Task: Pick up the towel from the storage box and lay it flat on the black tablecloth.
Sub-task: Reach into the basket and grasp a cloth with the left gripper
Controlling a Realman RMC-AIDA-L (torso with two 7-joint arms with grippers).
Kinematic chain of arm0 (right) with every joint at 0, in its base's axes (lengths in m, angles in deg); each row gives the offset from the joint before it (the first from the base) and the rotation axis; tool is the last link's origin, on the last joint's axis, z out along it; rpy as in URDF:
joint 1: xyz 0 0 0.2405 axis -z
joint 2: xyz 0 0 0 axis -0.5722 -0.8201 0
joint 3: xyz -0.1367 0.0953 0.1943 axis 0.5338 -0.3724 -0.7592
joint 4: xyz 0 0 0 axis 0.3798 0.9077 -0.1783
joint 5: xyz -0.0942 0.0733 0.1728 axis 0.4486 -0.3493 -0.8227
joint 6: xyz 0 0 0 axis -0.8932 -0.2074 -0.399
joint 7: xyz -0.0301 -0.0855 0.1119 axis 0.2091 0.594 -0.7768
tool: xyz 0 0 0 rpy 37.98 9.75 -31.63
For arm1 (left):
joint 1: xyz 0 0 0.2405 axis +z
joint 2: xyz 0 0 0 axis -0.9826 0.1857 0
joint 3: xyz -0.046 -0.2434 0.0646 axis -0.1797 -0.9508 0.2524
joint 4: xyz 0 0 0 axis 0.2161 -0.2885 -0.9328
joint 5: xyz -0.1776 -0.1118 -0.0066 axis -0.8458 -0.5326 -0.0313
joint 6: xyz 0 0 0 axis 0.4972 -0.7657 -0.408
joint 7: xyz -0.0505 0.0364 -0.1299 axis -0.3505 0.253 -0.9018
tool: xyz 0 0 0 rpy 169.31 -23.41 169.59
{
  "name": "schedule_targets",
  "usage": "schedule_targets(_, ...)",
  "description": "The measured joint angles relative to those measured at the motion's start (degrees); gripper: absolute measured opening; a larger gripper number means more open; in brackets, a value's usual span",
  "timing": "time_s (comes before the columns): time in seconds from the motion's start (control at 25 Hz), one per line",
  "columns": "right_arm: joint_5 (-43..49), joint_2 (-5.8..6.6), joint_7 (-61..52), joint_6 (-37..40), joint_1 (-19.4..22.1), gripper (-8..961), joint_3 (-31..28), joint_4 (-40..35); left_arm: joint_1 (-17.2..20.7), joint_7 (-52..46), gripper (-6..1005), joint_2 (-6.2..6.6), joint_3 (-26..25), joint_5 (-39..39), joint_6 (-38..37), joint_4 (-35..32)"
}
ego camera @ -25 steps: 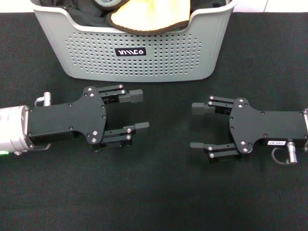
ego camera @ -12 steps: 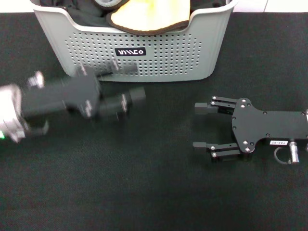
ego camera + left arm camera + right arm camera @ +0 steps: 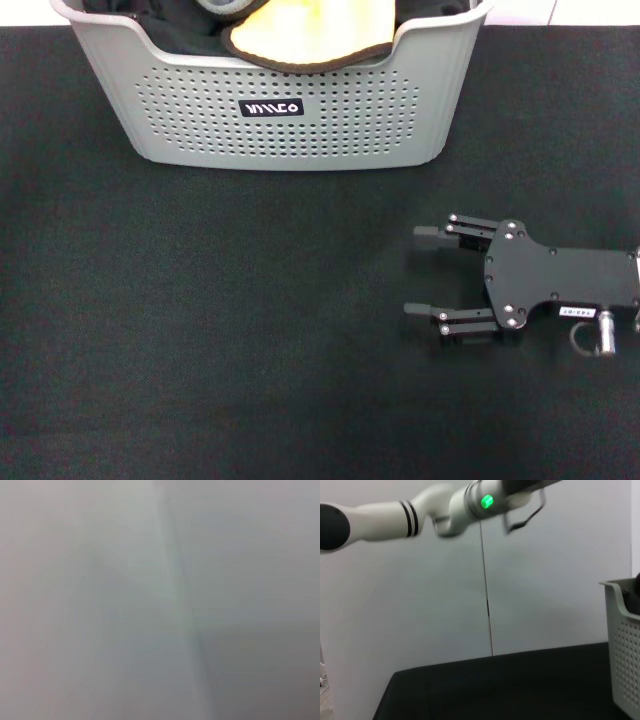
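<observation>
Left arm (image 3: 410, 515) just swung up off the black tablecloth (image 3: 200, 330), gone from the head view, probably heading for the towel (image 3: 310, 30) sitting in the storage box (image 3: 300, 120); can't tell its pincer state. Right pincer (image 3: 425, 272) rests open. Box label (image 3: 272, 107) isn't really readable.

The right gripper (image 3: 418, 270) is matte black, with silver screws, a white label and a metal connector; the left arm (image 3: 395, 517) is white, black-banded, with a green light.
</observation>
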Motion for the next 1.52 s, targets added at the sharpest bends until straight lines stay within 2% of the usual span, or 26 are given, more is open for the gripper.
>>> schedule_targets(0.12, 0.0, -0.69, 1.2, 0.3, 1.8, 832, 0.0, 0.0, -2.9, -3.7, 648, -0.23, 0.3, 10.5, 10.7, -4.7)
schedule_targets(0.32, -0.1, -1.54, 1.9, 1.1, 4.0, 831, 0.0, 0.0, -7.6, -6.9, 647, -2.16, 0.6, 27.0, 21.2, -6.2)
schedule_targets(0.48, -0.1, -1.81, 1.9, 1.6, 4.4, 829, 0.0, 0.0, -10.6, -10.6, 647, -3.58, 0.8, 42.1, 24.5, -6.2)
schedule_targets(0.68, -0.1, -1.94, 1.9, 1.9, 4.3, 827, 0.0, 0.1, -13.7, -16.9, 647, -3.94, 0.9, 56.6, 24.9, -5.9)
schedule_targets(1.0, 0.0, -2.19, 1.9, 1.9, 3.9, 827, 0.1, 0.9, -14.0, -18.3, 647, -3.94, 2.7, 60.6, 26.8, -4.8)
schedule_targets(1.28, 0.1, -2.51, 1.8, 1.9, 4.5, 826, 0.2, 1.5, -14.3, -23.2, 646, -3.94, 7.8, 69.5, 32.5, -0.9)
schedule_targets(1.52, 0.1, -2.70, 1.8, 1.9, 5.2, 826, 0.0, 1.9, -15.4, -24.7, 646, -4.05, 9.0, 70.2, 34.0, 1.7)
